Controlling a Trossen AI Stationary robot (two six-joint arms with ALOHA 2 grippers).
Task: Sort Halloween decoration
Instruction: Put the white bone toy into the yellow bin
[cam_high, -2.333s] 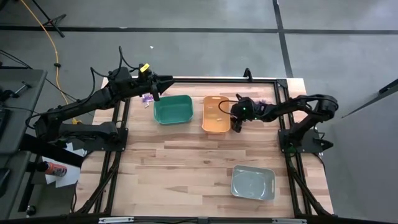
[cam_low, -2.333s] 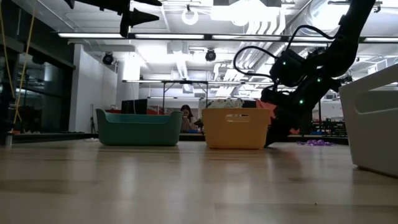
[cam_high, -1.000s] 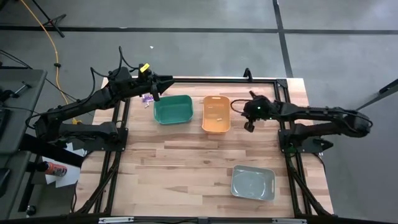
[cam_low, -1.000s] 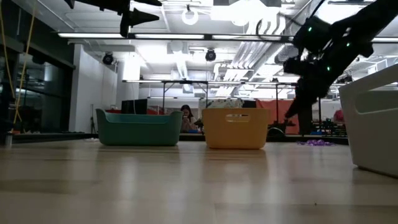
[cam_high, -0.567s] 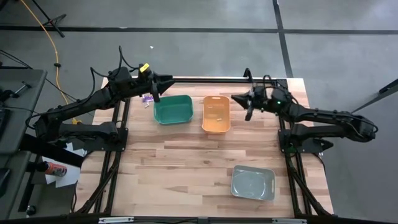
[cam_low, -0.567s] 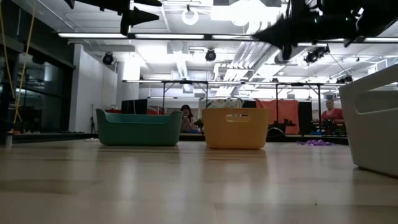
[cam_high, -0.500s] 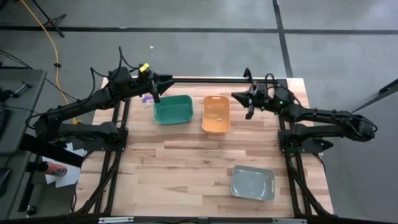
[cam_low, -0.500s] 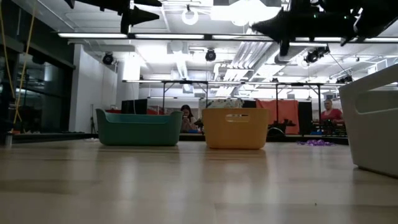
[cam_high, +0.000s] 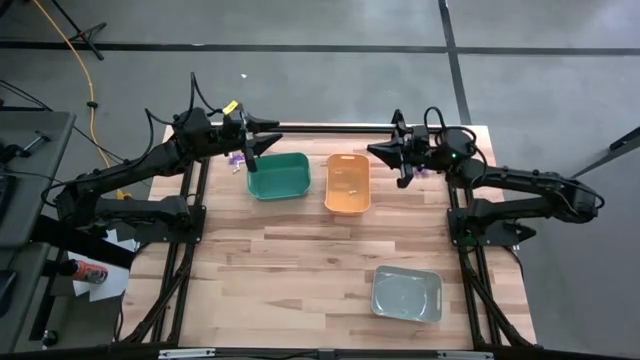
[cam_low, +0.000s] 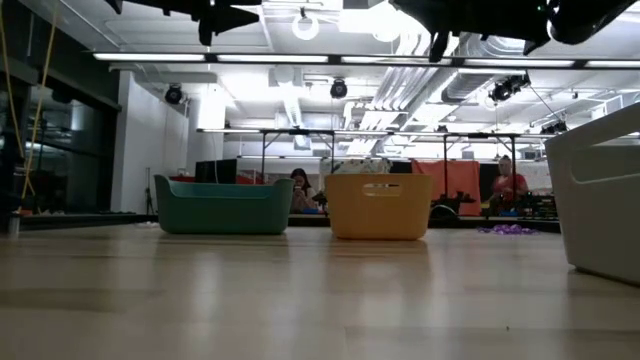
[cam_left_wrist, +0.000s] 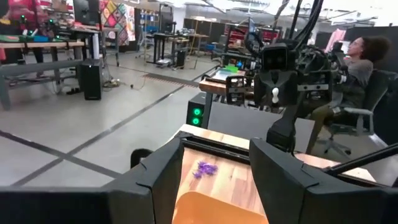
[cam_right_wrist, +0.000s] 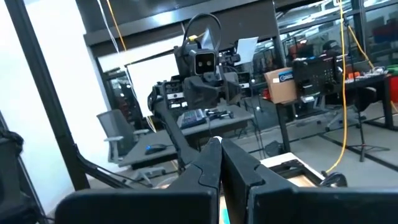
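Observation:
A small heap of purple Halloween decoration (cam_left_wrist: 204, 168) lies on the table near the far right corner (cam_low: 510, 229). More purple pieces (cam_high: 237, 158) lie at the far left, beside the green bin (cam_high: 278, 176). My left gripper (cam_high: 262, 140) hangs open and level, high above the green bin's far left corner (cam_left_wrist: 216, 142). My right gripper (cam_high: 378, 152) is shut and about level, high up beside the orange bin's (cam_high: 347, 183) far right corner. In the right wrist view a small white thing shows between its fingers (cam_right_wrist: 219, 149).
A grey bin (cam_high: 407, 294) stands at the near right of the table. In the low view it fills the right edge (cam_low: 600, 190). The wooden table top (cam_high: 290, 270) between the bins is bare. People sit at desks in the room beyond.
My right gripper has risen from just above the table beside the orange bin and gone toward the far edge. It has tipped from pointing down to about level and closed. My left gripper has rolled about its own axis in place.

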